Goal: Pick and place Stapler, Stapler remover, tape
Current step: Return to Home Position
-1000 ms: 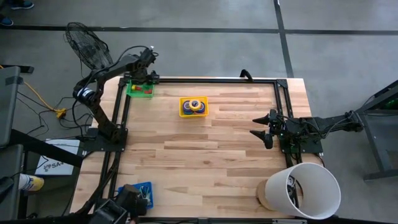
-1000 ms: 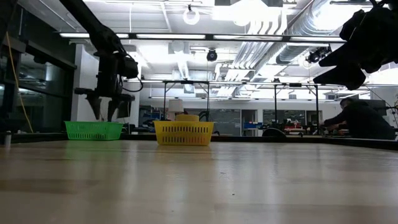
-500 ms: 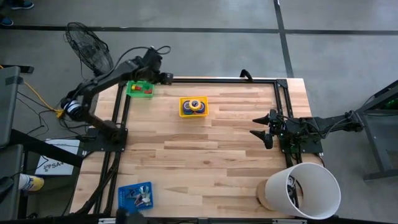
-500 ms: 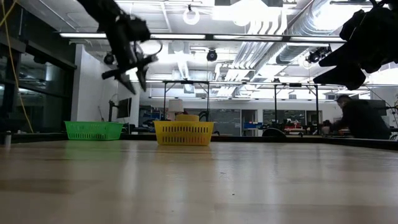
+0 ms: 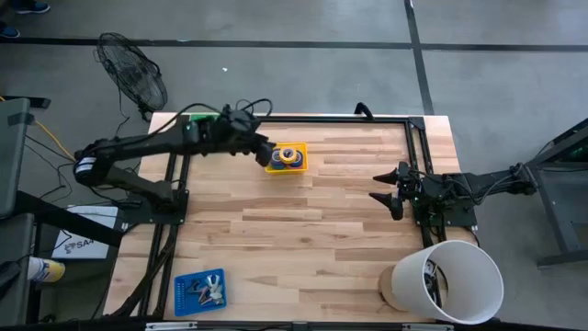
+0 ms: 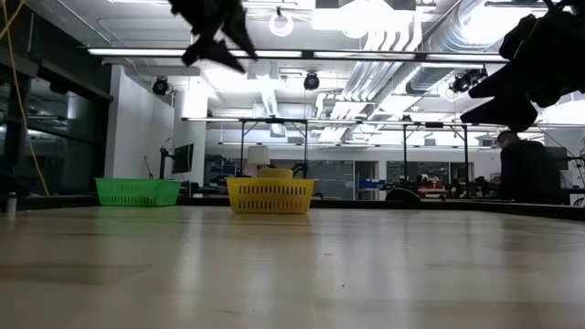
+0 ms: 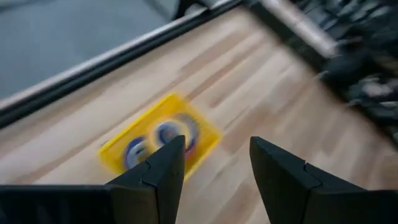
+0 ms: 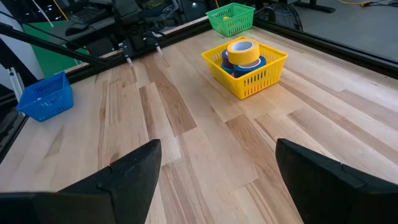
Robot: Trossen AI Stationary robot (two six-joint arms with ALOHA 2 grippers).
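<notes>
Over the table (image 5: 312, 239), the left gripper (image 5: 264, 152) hangs just beside the yellow bin (image 5: 286, 157). The low view adds its height: it shows at the top of the picture, far above the bins' rims. Its own wrist view shows both fingers (image 7: 165, 171) partly apart with nothing between them, and the bin blurred beyond.

The tape (image 8: 242, 53) lies stacked in that bin. The right wrist view shows a yellow-orange roll on top of blue ones, while the low view gives only a yellow hump over the rim.

The right gripper (image 5: 384, 188) waits near the table's right side, its fingers (image 8: 134, 177) parted wide and empty.

From above, the left arm (image 5: 138, 147) covers most of the green bin (image 8: 231, 18), but the right wrist view shows something yellow in it. The blue bin (image 5: 199, 290), at the high view's lower left corner, holds pale pieces too small to identify. A person (image 6: 526, 169) stands in the room behind.
</notes>
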